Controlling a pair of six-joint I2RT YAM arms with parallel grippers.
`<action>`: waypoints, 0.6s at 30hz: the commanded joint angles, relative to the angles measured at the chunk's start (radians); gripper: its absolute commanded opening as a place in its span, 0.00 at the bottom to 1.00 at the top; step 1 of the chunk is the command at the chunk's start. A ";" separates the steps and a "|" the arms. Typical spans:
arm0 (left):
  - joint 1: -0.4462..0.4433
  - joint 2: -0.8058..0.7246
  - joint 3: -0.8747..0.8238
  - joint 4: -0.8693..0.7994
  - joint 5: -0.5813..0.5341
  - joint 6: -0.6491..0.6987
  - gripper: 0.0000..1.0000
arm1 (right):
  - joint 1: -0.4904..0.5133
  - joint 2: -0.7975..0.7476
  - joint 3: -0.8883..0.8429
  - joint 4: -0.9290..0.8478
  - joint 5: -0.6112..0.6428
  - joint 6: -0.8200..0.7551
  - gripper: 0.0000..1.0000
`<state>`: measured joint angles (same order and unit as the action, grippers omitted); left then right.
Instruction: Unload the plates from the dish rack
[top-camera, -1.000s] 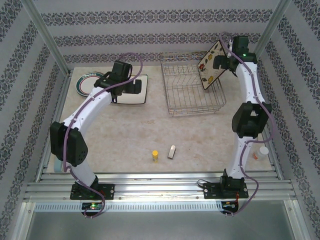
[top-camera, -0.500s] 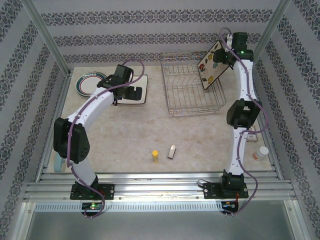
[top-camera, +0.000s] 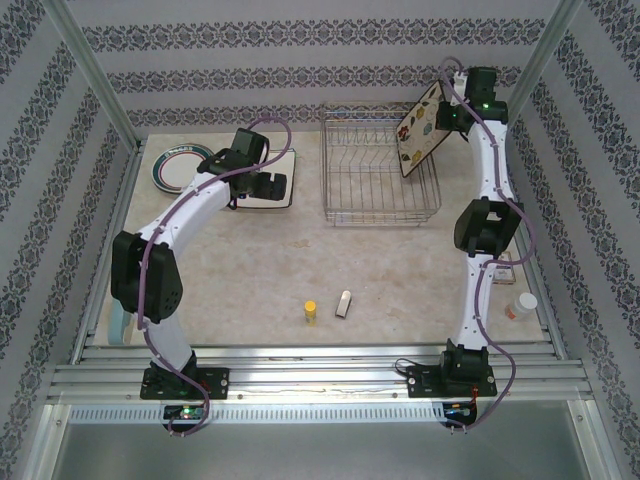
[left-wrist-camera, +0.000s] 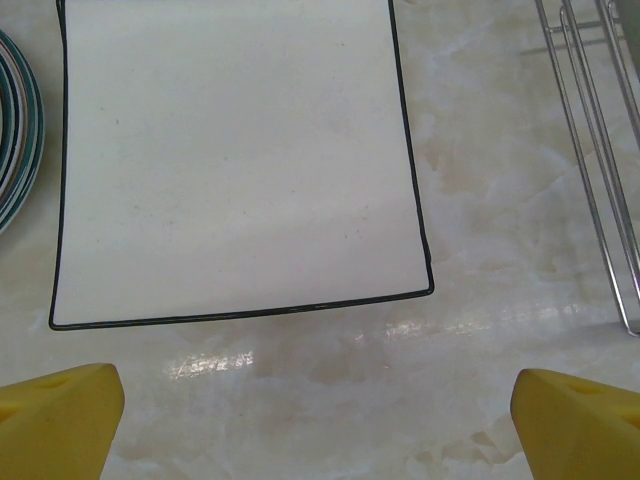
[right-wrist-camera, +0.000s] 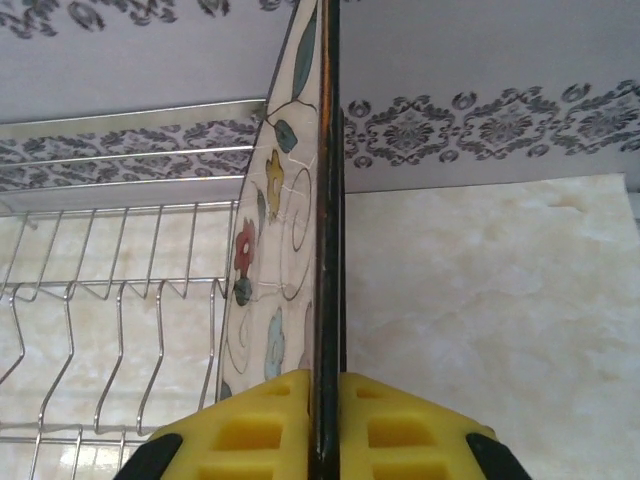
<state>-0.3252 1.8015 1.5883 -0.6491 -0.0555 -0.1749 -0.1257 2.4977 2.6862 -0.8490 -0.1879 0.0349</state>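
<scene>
I see the dish rack (top-camera: 380, 185) at the far side of the bench (top-camera: 260, 260). My right end effector (right-wrist-camera: 325, 400) clamps a flowered square plate (top-camera: 420, 130) on edge at the rack's right end. My left end effector (left-wrist-camera: 320, 400) hangs released over a white-backed square plate (left-wrist-camera: 235, 160), which lies beside a ringed round plate (top-camera: 175, 165).

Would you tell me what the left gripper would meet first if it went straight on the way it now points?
Most likely the bare tabletop, just short of the white square plate's near edge. The open left gripper aims down there, though depth is hard to judge.
</scene>
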 joint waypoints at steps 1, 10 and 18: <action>0.013 0.006 0.016 -0.027 0.000 0.008 1.00 | 0.027 -0.007 -0.016 0.005 0.035 0.027 0.00; 0.017 -0.038 -0.028 -0.024 -0.019 0.011 1.00 | 0.060 -0.039 -0.026 0.038 0.161 0.046 0.00; 0.040 -0.021 -0.003 -0.060 -0.078 -0.038 1.00 | 0.075 -0.159 -0.059 0.021 0.162 0.028 0.00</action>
<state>-0.3050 1.8019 1.5654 -0.6537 -0.0856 -0.1841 -0.0669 2.4538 2.6347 -0.8261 -0.0486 0.0563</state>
